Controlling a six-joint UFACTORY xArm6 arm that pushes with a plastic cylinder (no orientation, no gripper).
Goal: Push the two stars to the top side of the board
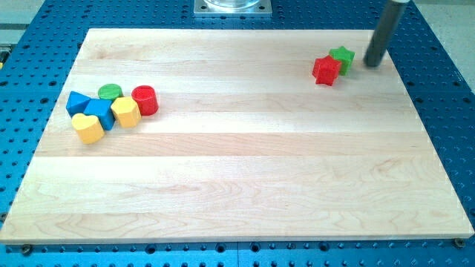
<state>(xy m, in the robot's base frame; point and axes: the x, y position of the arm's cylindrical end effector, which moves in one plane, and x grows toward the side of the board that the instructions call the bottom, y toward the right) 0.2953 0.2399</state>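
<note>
A red star (326,70) and a green star (342,57) lie touching each other near the top right of the wooden board (237,170). The green star is up and to the right of the red one. My tip (372,64) is on the board just to the right of the green star, a small gap away from it. The dark rod rises from the tip toward the view's top.
A cluster of blocks sits at the left: a blue triangle (76,101), a green cylinder (110,92), a red cylinder (145,99), a blue block (100,113), a yellow hexagon (126,112) and a yellow heart (88,127). A metal mount (232,7) is above the board's top edge.
</note>
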